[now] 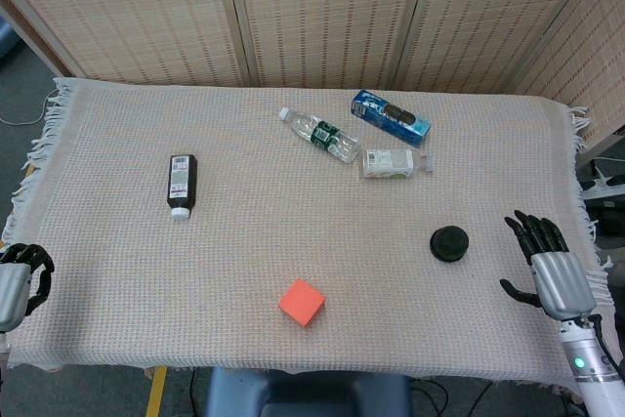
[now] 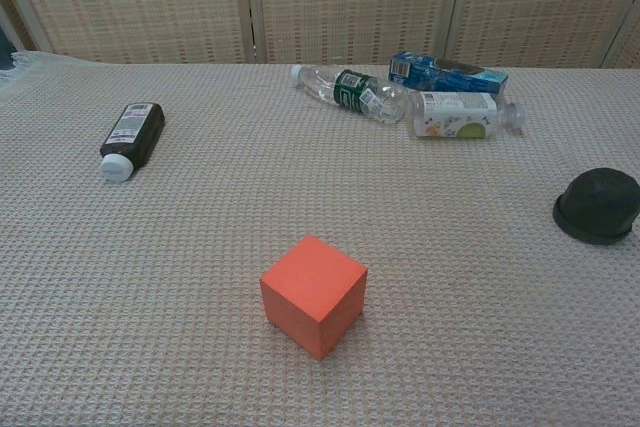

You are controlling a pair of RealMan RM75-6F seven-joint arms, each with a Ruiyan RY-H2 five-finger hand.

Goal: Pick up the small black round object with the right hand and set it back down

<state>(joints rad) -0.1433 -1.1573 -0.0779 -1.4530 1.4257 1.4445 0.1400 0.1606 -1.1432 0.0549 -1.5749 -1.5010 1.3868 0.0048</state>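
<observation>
One black round object [image 1: 449,243] apparently clear of right hand [image 1: 553,267] fingers [image 1: 530,229].

place: lab-like test setup | cues: woven screens [image 1: 322,7], cloth-covered table [image 1: 117,271]

A beige waffle-weave cloth [image 1: 244,271] with fringed edges covers the table. Low in the middle of the head view sits an orange cube [image 1: 301,302], well apart from everything else. Toward the left lies a dark bottle [image 1: 182,184] with a white cap and a pale label, its cap pointing to the lower edge of the frame. In the upper middle a clear water bottle [image 1: 321,134] with a green label lies on its side. Just beside it to the right lies a small clear bottle [image 1: 395,163] with a white label, and above that a blue carton [image 1: 391,117] lies slanted. Woven folding screens [image 1: 322,12] stand behind the table.
</observation>
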